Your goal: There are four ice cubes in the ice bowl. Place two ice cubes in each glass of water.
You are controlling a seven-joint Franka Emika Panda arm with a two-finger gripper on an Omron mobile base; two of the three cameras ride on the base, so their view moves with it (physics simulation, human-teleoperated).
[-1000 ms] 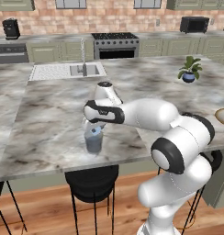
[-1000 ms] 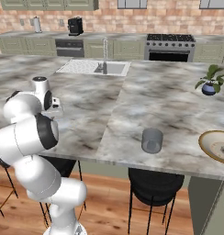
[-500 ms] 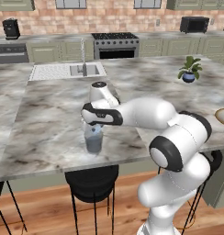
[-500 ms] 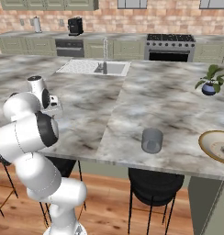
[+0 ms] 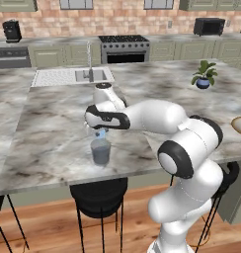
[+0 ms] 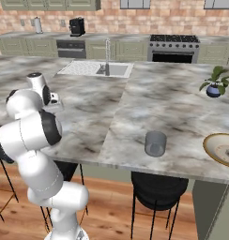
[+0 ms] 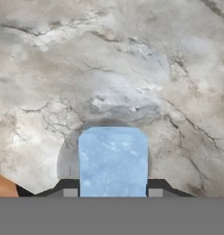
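Observation:
My gripper (image 5: 99, 130) hangs just above a glass of water (image 5: 100, 150) near the counter's front edge, shut on a pale blue ice cube (image 5: 100, 133). In the hand view the ice cube (image 7: 113, 160) sits between the dark fingertips (image 7: 70, 189), with the glass's round rim (image 7: 67, 158) directly below it. Further right on the counter stands a second glass of water (image 6: 155, 143). The ice bowl (image 6: 221, 147), tan with a golden-brown rim, lies at the far right; its edge (image 5: 240, 124) also shows in the left base view. What is in the bowl is too small to make out.
A small blue plant pot (image 5: 203, 82) stands at the back right of the marble counter (image 5: 53, 123). A sink with a faucet (image 5: 88, 74) is set into the counter behind the arm. Black stools (image 5: 99, 195) stand below the front edge.
The hand, still holding the ice cube, has drifted slightly to the left above the glass. The grip has not changed.

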